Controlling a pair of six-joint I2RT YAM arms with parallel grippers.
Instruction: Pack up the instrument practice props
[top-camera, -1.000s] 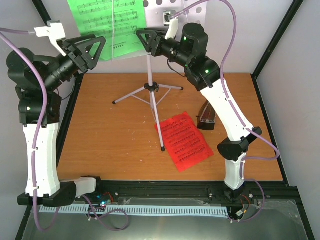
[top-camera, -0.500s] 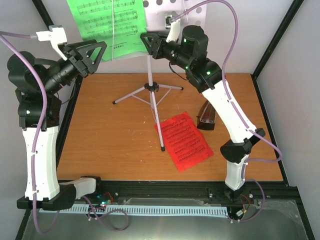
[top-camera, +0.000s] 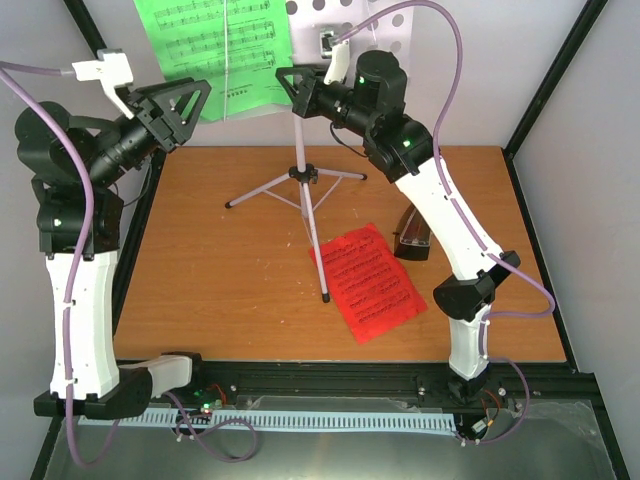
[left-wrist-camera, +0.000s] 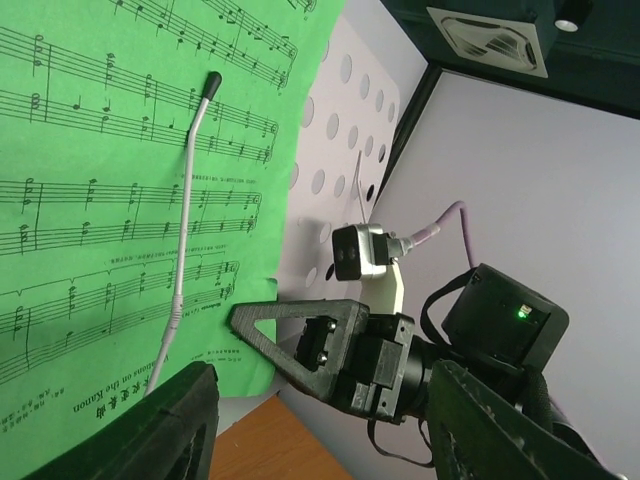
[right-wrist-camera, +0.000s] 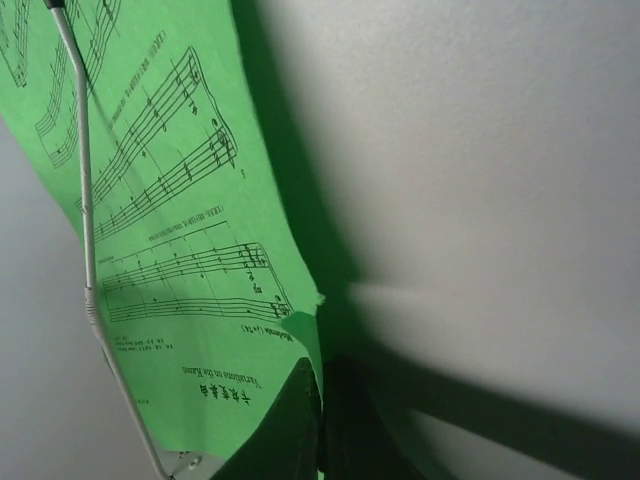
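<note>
A green music sheet rests on the pale perforated music stand, whose thin silver tripod legs stand on the table. My right gripper is shut on the sheet's lower right edge; in the right wrist view the green music sheet runs between the closed fingers of the right gripper. My left gripper hangs open just left of the sheet's lower corner, holding nothing. A red music sheet lies flat on the table. The black metronome sits beside it, partly hidden by my right arm.
A thin wire retainer lies across the green sheet on the stand. One tripod leg reaches toward the red sheet. Black frame posts and grey walls close in the wooden table.
My right gripper has moved a little left and closed on the green sheet's edge. The left arm has stayed about where it was and its jaws have narrowed a bit.
</note>
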